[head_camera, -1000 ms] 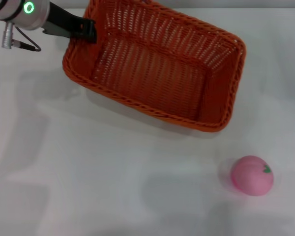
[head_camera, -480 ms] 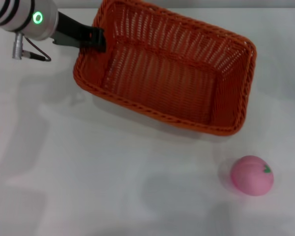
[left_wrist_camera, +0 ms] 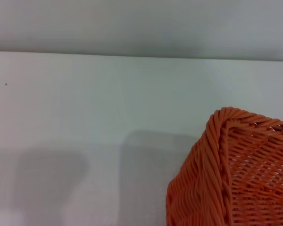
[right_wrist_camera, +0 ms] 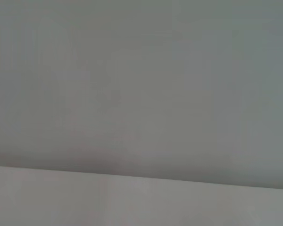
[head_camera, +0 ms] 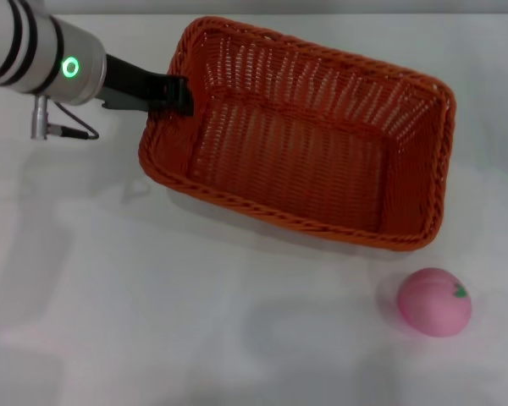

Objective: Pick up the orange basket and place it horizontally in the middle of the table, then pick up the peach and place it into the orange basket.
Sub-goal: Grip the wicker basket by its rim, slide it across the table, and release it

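White matte desk [head_camera: 152,321] carries the large orange woven basket [head_camera: 305,144]; left gripper [head_camera: 173,95] fingers grasp its ten-o'clock rim; small round pink peach [head_camera: 433,302] at five o'clock.

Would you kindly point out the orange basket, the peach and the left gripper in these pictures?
orange basket [head_camera: 423,161]: head view, on the woven short wall at the robot's right.
peach [head_camera: 432,303]: head view, on its pink middle.
left gripper [head_camera: 176,95]: head view, at the black fingertips on the basket's rim.
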Robot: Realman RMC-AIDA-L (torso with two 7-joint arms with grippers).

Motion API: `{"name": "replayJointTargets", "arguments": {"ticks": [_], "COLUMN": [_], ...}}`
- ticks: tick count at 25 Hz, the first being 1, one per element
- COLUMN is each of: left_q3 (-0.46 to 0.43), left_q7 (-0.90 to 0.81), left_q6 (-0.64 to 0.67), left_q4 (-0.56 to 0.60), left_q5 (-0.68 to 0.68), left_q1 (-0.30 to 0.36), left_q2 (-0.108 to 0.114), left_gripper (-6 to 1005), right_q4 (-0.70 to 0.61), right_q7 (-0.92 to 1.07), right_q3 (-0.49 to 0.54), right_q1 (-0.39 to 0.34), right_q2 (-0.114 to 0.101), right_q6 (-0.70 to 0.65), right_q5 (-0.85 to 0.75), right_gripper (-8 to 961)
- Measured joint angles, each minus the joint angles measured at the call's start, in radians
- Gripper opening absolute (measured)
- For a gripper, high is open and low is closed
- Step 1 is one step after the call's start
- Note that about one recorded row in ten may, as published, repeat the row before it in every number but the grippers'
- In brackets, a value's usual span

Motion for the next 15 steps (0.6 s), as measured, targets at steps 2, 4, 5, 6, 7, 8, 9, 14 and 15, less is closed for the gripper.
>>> {"name": "replayJointTargets", "arguments": {"ticks": [2, 4, 5, 6, 7, 8, 9, 14, 15], "left_q3": [0.014, 0.025, 0.032, 0.041, 0.050, 0.050, 0.066, 0.088, 0.088], "left_q7": [-0.012, -0.020, -0.022, -0.023, -0.024, -0.024, -0.027, -0.037, -0.037], "left_q6": [0.014, 0.024, 0.030, 0.037, 0.044, 0.044, 0.056, 0.084, 0.084], "left_q4": [-0.021, -0.034, -0.037, -0.038, -0.038, -0.038, -0.038, -0.039, -0.039], "left_q5": [-0.005, -0.008, -0.013, -0.023, -0.031, -0.031, -0.044, -0.053, -0.053], "left_q1": [0.025, 0.045, 0.054, 0.062, 0.068, 0.068, 0.081, 0.118, 0.118], "left_q2": [0.000, 0.000, 0.000, 0.000, 0.000, 0.000, 0.000, 0.000, 0.000], "left_gripper": [147, 147, 147, 147, 147, 147, 147, 147, 147], "right_q4": [-0.001, -0.001, -0.001, -0.002, -0.002, -0.003, -0.003, -0.009, -0.009], "right_q7": [0.001, 0.002, 0.002, 0.003, 0.004, 0.005, 0.006, 0.011, 0.011], "right_q3": [0.000, 0.000, 0.000, 0.000, 0.000, 0.000, 0.000, 0.000, 0.000], "right_q1": [0.000, -0.001, 0.000, 0.000, 0.001, 0.001, 0.001, -0.002, -0.002], "right_q2": [0.000, -0.001, -0.001, -0.001, -0.002, -0.002, -0.002, -0.002, -0.002], "right_q6": [0.000, 0.000, 0.000, 0.000, 0.000, 0.000, 0.001, 0.003, 0.003], "right_q5": [-0.002, -0.007, -0.010, -0.012, -0.014, -0.015, -0.017, -0.028, -0.028], "right_gripper": [857, 857, 857, 857, 857, 857, 857, 857, 857]}}
